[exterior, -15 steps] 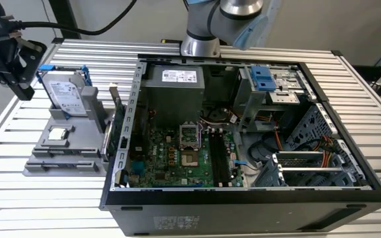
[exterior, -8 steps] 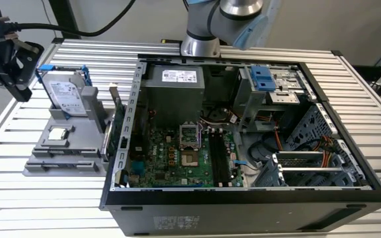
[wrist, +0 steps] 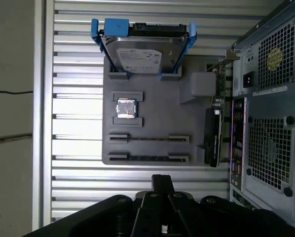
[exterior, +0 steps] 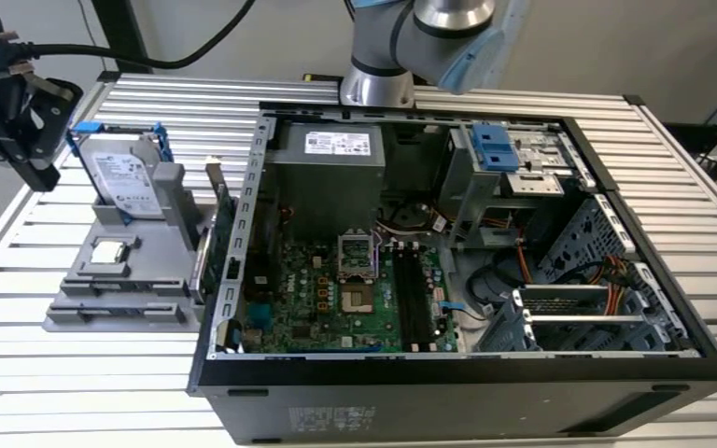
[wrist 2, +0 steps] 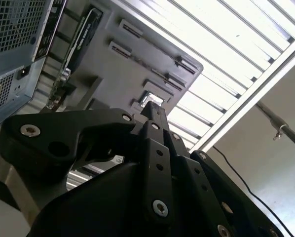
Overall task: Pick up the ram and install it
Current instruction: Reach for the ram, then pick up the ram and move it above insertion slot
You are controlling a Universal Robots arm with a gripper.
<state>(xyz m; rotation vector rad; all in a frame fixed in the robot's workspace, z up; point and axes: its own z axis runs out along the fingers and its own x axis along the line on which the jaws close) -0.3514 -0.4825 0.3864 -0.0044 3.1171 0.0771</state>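
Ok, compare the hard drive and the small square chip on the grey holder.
The hard drive stands on edge in a blue frame; the chip lies flat in a recess. The hard drive is far larger than the chip. Both are silver and sit on the grey holder.

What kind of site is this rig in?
Probably a robotics lab bench for PC-assembly trials. An open desktop computer case with its motherboard exposed sits on a slatted aluminium table, beside a grey parts fixture holding a hard drive. A robot arm stands at the case's far edge.
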